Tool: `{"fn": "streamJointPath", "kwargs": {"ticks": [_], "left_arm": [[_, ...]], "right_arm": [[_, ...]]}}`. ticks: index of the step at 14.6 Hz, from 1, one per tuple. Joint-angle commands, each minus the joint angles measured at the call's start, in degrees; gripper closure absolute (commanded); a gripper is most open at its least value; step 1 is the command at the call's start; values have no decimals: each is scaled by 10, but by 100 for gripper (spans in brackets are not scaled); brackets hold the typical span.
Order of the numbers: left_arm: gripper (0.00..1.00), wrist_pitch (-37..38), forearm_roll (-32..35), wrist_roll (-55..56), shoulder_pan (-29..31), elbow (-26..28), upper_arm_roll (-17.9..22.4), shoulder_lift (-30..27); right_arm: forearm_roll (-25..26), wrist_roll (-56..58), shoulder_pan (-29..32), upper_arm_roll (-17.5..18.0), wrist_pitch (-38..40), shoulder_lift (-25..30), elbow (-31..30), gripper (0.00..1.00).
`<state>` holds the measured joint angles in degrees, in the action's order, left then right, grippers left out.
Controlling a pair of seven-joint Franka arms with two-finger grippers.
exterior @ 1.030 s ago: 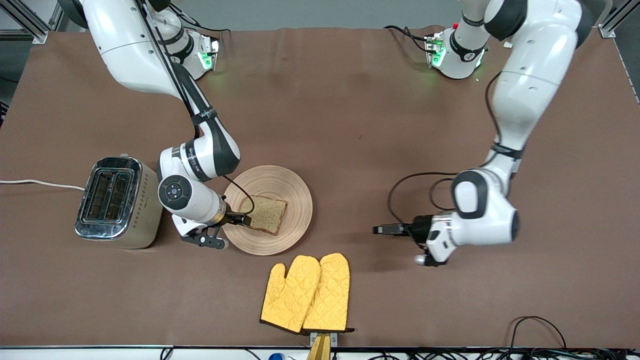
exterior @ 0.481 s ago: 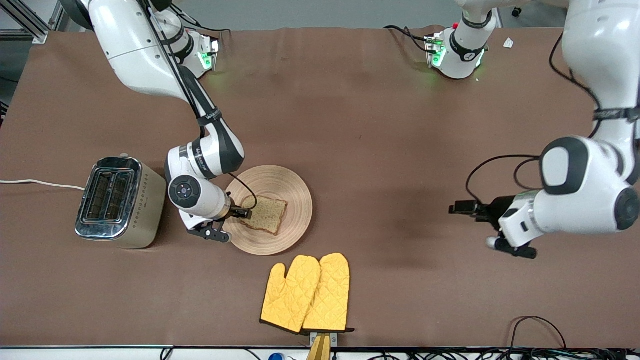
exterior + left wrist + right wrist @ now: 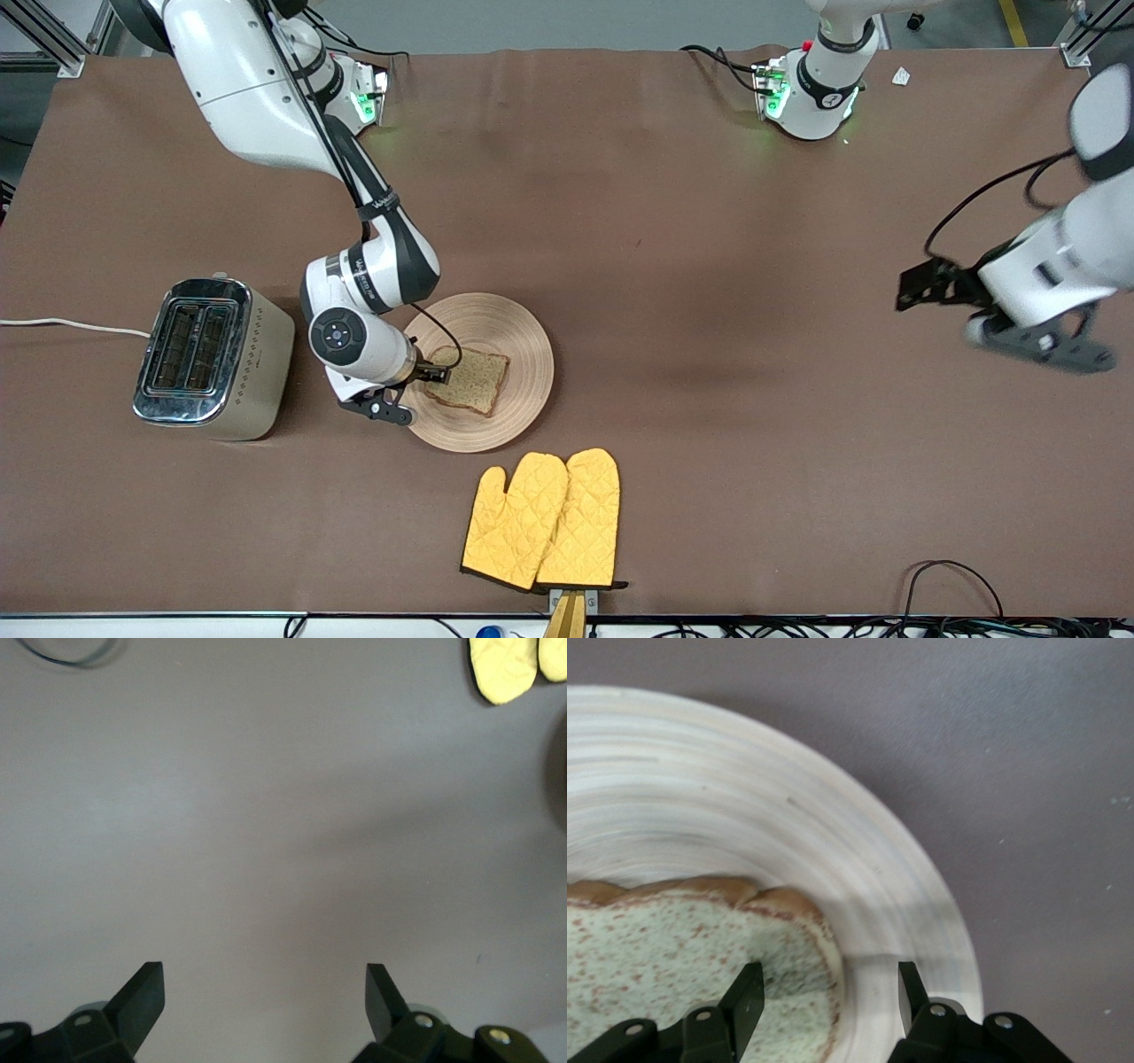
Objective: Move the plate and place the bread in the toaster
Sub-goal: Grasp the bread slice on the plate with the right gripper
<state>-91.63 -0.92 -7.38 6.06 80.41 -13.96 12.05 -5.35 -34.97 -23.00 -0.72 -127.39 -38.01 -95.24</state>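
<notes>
Nearest: two yellow oven mitts (image 3: 542, 519) on worktop (image 3: 709, 266). Next, one tan ringed plate (image 3: 518, 328) bearing one speckled brown bread (image 3: 474, 379); right tool (image 3: 436, 374) parted, straddling bread's corner. One cream-and-chrome toaster (image 3: 211, 357) beside. Left tool (image 3: 912, 285) spread wide, holding nothing, over bare worktop.

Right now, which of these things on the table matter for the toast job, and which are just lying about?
Part of the job:
- plate
- bread, lying on the plate
- toaster, toward the right arm's end
- right hand, open at the bread's edge

Lying about:
- yellow oven mitts
- left hand, open, moving up and away
</notes>
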Motion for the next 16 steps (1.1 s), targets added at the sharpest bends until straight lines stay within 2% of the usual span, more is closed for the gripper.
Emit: {"fn": "streamJointPath", "kwargs": {"ticks": [1, 5, 12, 13, 16], "left_arm": [[0, 0, 10, 28, 14, 54, 1, -67], [0, -7, 18, 50, 18, 94, -5, -95], [0, -7, 18, 52, 9, 50, -17, -74], [0, -4, 19, 52, 11, 50, -16, -74], [0, -3, 17, 54, 10, 46, -16, -81]], "right_arm": [[1, -22, -11, -3, -8, 9, -13, 33], [0, -21, -9, -3, -11, 8, -13, 36], [-1, -21, -7, -3, -51, 7, -36, 39], [-1, -21, -7, -3, -51, 7, -36, 43], [-1, -22, -7, -3, -52, 7, -36, 80]]}}
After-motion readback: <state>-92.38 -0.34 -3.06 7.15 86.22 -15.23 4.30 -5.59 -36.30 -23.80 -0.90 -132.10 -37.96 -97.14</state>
